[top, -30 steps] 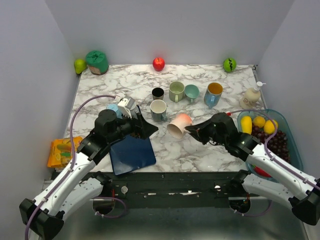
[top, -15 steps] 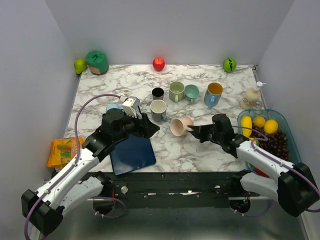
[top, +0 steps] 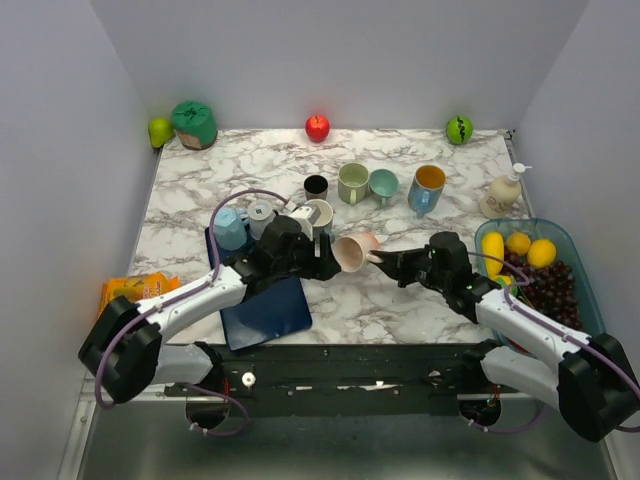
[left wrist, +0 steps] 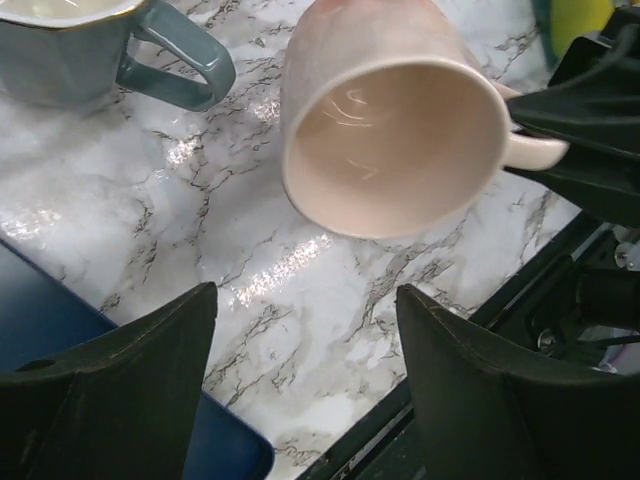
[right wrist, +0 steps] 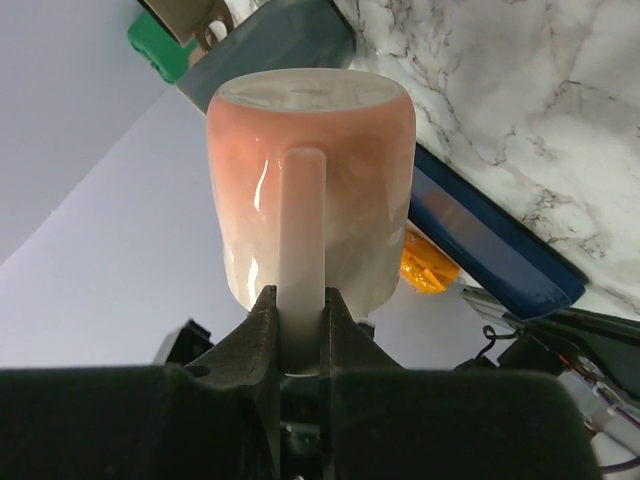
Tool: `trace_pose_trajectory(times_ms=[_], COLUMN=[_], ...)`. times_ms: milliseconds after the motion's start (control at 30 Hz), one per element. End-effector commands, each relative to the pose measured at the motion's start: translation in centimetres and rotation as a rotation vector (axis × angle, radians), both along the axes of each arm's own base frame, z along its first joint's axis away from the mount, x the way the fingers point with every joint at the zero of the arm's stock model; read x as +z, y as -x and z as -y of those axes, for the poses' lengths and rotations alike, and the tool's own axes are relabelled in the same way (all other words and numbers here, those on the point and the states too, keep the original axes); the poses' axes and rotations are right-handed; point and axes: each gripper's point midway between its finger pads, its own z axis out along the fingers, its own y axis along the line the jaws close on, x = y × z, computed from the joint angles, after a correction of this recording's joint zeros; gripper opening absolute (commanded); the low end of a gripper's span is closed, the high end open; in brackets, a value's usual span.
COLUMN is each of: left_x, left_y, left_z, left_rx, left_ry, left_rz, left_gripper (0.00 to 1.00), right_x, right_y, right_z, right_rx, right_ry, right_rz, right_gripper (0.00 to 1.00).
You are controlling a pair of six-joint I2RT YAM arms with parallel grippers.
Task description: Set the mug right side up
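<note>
A pink mug (top: 354, 251) is held on its side above the table's middle, its mouth toward the left arm. My right gripper (top: 388, 262) is shut on the mug's handle (right wrist: 301, 250); the mug's body and base fill the right wrist view (right wrist: 310, 180). My left gripper (top: 322, 262) is open and empty, just left of the mug's mouth. In the left wrist view the mug's open mouth (left wrist: 395, 150) shows ahead of my spread fingers (left wrist: 130, 380), with bare marble between them.
Several upright mugs stand behind: grey (top: 318, 215), black (top: 316, 186), green (top: 352, 182), teal (top: 383, 184), blue (top: 427, 187). A dark blue board (top: 268, 308) lies by the left arm. A fruit tub (top: 580, 285) and a soap bottle (top: 505, 192) stand right.
My left arm has stretched right along the table, bringing its open gripper up to the mug's mouth. The mug and my right gripper have moved slightly down.
</note>
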Motion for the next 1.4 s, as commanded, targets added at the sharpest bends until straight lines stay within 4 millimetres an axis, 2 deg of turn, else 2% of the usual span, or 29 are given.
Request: trace_pose_trajectory(times_ms=[0,33,100,233,333,367,433,467,567,667,733,767,800,867,900,933,1000,1167,1200,1233,1267,1300,1367], left_x=[0.9,1.2,0.5,0.5,-0.3,-0.3,-0.5,-0.4,-0.3,0.1,0.5,0.5,0.3,0.8,0.1,0.5,-0.3,-0.5,-1.6,-1.3,-1.6,-2.5,-2.2], left_y=[-2.2,-2.7,-3.1,-4.1,-4.5,-4.7,-4.9,-5.0,-5.4,-5.6,-5.8,-5.7,-5.8,-6.3,-6.3,-6.4,-6.7,-7.6,-7.9,-8.1,-8.1,-8.2,-8.4], left_z=[3.0,3.5,4.1,5.2,5.8,5.9,6.2,6.3,6.4,6.6,6.7,6.9,6.9,6.8,6.8,6.7,6.6,6.4,6.3,6.2,6.3,6.2,6.6], left_rx=[0.02,0.03,0.046,0.069,0.072,0.076,0.078,0.079,0.077,0.058,0.045,0.033,0.023,0.032,0.017,0.01,0.0,-0.01,-0.013,-0.011,-0.013,-0.014,-0.024], left_ry=[0.017,0.027,0.027,0.051,0.039,0.036,0.027,0.027,-0.001,-0.041,-0.069,-0.082,-0.108,-0.152,-0.189,-0.217,-0.28,-0.382,-0.424,-0.449,-0.466,-0.493,-0.502], left_rz=[0.056,0.063,0.039,0.035,0.018,0.019,0.02,0.025,0.038,0.058,0.06,0.058,0.062,0.065,0.056,0.044,0.032,0.013,-0.006,-0.02,-0.033,-0.055,-0.062], left_gripper=[0.76,0.74,0.72,0.67,0.51,0.38,0.26,0.16,0.0,0.0,0.0,0.0,0.0,0.0,0.0,0.0,0.0,0.0,0.0,0.0,0.0,0.0,0.0], right_x=[3.6,3.2,3.3,3.2,3.2,3.2,2.9,2.8,1.8,1.0,0.4,0.3,0.2,-0.4,-0.4,-0.8,-1.2,-2.1,-1.6,-2.5,-2.5,-2.7,-2.7], right_y=[0.4,0.8,1.2,1.8,2.2,2.3,2.5,2.5,2.9,3.0,3.1,3.2,3.1,3.2,3.2,3.4,3.5,4.1,3.8,4.5,4.6,4.6,4.9], right_z=[-0.2,-0.1,0.1,0.3,0.4,0.4,0.6,0.7,1.0,1.3,1.4,1.5,1.6,1.8,1.9,2.0,2.2,2.8,3.0,3.3,3.5,3.8,4.0], right_rx=[-0.055,-0.053,-0.05,-0.045,-0.04,-0.04,-0.044,-0.048,-0.052,-0.058,-0.064,-0.063,-0.07,-0.077,-0.081,-0.078,-0.082,-0.063,-0.065,-0.043,-0.033,-0.033,-0.007], right_ry=[-0.229,-0.221,-0.23,-0.242,-0.248,-0.248,-0.242,-0.239,-0.217,-0.194,-0.177,-0.172,-0.168,-0.148,-0.141,-0.122,-0.103,-0.016,0.009,0.074,0.102,0.134,0.184], right_rz=[-0.076,-0.084,-0.079,-0.079,-0.079,-0.079,-0.081,-0.077,-0.086,-0.09,-0.094,-0.093,-0.093,-0.1,-0.096,-0.1,-0.111,-0.099,-0.079,-0.093,-0.086,-0.08,-0.068], right_gripper=[0.01,0.01,0.01,0.01,0.01,0.01,0.01,0.01,0.01,0.01,0.07,0.14,0.29,0.44,0.54,0.58,0.65,0.68,0.68,0.68,0.68,0.68,0.68])
